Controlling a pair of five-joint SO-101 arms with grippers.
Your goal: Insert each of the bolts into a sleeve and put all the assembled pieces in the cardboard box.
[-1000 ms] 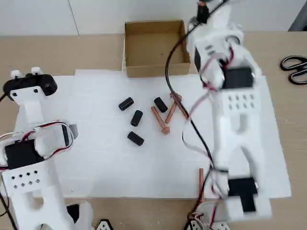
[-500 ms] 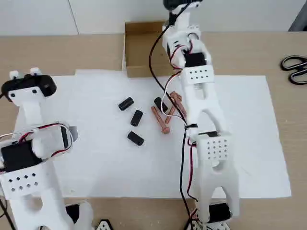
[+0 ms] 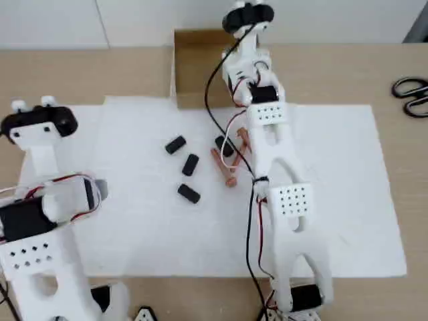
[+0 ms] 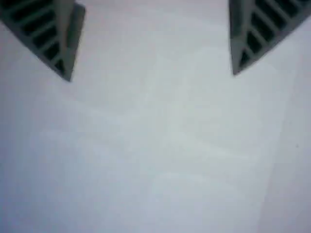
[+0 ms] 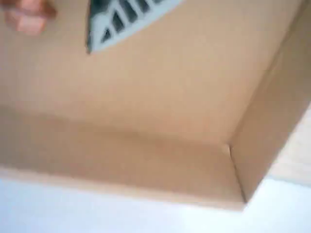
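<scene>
Several short black sleeves [image 3: 190, 164] lie loose on the white foam sheet [image 3: 134, 221]. Beside them is a small heap of copper bolts [image 3: 223, 167], partly under the right arm [image 3: 267, 134]. That arm stretches up the table, its wrist [image 3: 249, 17] above the cardboard box [image 3: 190, 67]. My right gripper [image 5: 92, 43] hangs over the box floor [image 5: 160, 92] near an inner corner. A blurred copper-coloured piece [image 5: 29, 17] shows beside it; whether it is held is unclear. My left gripper [image 4: 149, 75] stands open just above bare foam at the sheet's left side.
Black-handled scissors [image 3: 411, 95] lie on the wooden table at the far right. The foam's lower middle and right side carry nothing but a single copper bolt hidden under the right arm. The right arm's black cable [image 3: 224, 127] trails across the bolts and one sleeve.
The right arm has swung left from the box's right side to over the box, covering a single bolt seen near the foam's front edge. The left arm has barely shifted.
</scene>
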